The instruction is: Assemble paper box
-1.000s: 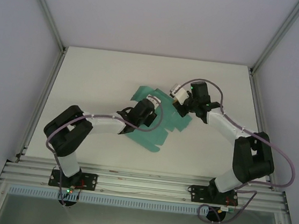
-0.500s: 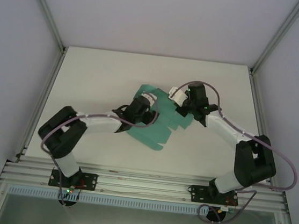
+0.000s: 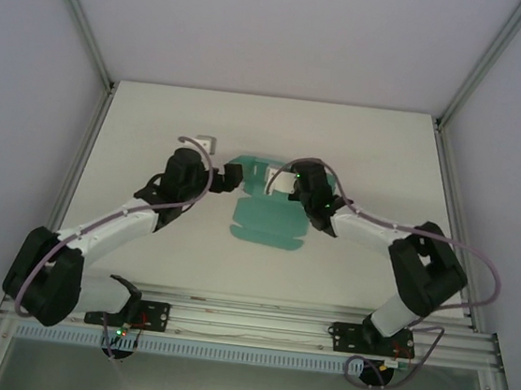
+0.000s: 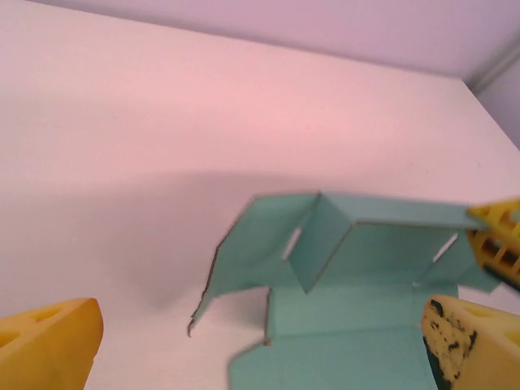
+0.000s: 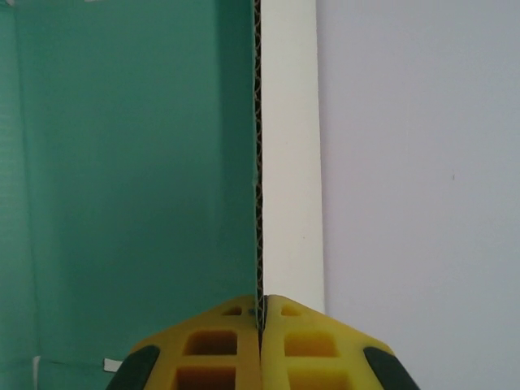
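Observation:
The paper box is a teal die-cut card lying on the white table, its far flaps folded up. My right gripper is shut on the edge of one upright flap; in the right wrist view the fingertips pinch the card edge, with the green face to the left and the white table and grey wall to the right. My left gripper stands open just left of the raised flaps, touching nothing. From the left wrist, the paper box sits ahead of the spread yellow fingers.
The white table is bounded by grey walls and aluminium frame posts. A metal rail with both arm bases runs along the near edge. Bare table surface lies behind and to both sides of the card.
My left gripper has opened, let go of the card and swung to its left side. The right gripper moved left with the flap, and the card turned square to the table.

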Tool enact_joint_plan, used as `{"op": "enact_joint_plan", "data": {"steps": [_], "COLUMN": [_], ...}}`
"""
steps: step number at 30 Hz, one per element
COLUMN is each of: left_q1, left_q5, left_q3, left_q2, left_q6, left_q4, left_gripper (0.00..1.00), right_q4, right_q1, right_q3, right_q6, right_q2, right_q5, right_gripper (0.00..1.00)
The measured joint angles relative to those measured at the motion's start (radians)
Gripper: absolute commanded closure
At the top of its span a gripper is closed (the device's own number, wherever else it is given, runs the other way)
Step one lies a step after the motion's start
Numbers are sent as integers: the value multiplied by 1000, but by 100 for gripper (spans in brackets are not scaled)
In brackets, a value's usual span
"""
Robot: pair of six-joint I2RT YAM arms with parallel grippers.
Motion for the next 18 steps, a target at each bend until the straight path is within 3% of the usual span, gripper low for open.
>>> {"op": "enact_joint_plan", "data": {"steps": [5,10,18], "left_q1": [73,189,235], "left_q5": [-35,-47,-42], "left_q3": [-4,8,106], "left_q2": [-32,35,214], "left_q6": [-61,-120,-143], "left_q4": [-61,-109,-127], "left_gripper": [0,0,0], "right_q4": [220,416,629], "right_q1": [4,25,35], "right_q3": [-63,-113,-163], "right_q6": [-111,-194,-234], "right_q2": [73,92,142], "right_q5": [48,50,18], "right_gripper": [100,100,100]}}
